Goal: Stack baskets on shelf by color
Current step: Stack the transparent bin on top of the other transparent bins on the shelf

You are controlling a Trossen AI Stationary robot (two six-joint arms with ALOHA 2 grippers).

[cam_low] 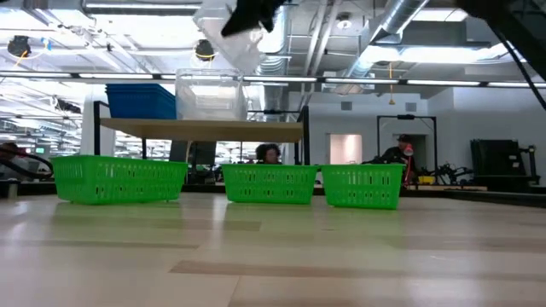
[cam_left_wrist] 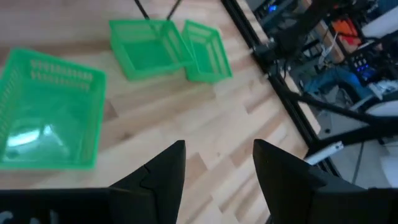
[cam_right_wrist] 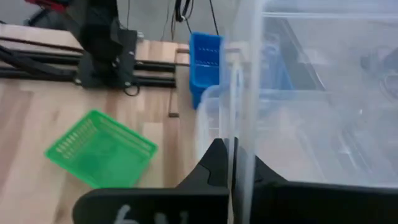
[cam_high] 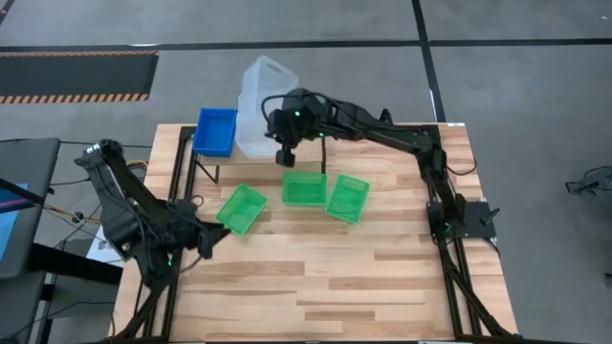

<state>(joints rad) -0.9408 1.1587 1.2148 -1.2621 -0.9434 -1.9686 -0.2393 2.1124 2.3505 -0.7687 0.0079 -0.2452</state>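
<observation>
Right gripper (cam_high: 286, 153), seen from above, hangs over the shelf (cam_high: 212, 161), its fingers clenched on the rim of a clear basket (cam_high: 264, 75) that tilts up behind it; another clear basket (cam_high: 251, 143) rests on the shelf directly beneath, and one blue stack (cam_high: 216, 131) sits on the shelf on its far side from the arm's base. Three green baskets lie on the table in front of that gripper: one (cam_high: 304, 188) just below it, one (cam_high: 348, 197) toward the right arm's base, one (cam_high: 241, 207) nearest the left gripper (cam_high: 208, 239), which moves well above the table at the table's left edge with its fingers spread and nothing between them. From table height, the three green baskets (cam_low: 118, 178), (cam_low: 270, 183), (cam_low: 363, 186) stand in a row before the shelf (cam_low: 200, 128), with the blue stack (cam_low: 141, 101) and a clear basket (cam_low: 210, 95) on top and the tilted clear basket (cam_low: 229, 34) held above. Past the left gripper's (cam_left_wrist: 219, 167) parted fingers, three green baskets show: one (cam_left_wrist: 50, 109) close, two (cam_left_wrist: 148, 46), (cam_left_wrist: 207, 50) farther, touching. Past the right gripper's (cam_right_wrist: 235, 163) closed fingers, the clear wall (cam_right_wrist: 311, 93) they pinch fills the view, with the blue stack (cam_right_wrist: 204, 59) and one green basket (cam_right_wrist: 99, 149) beyond.
</observation>
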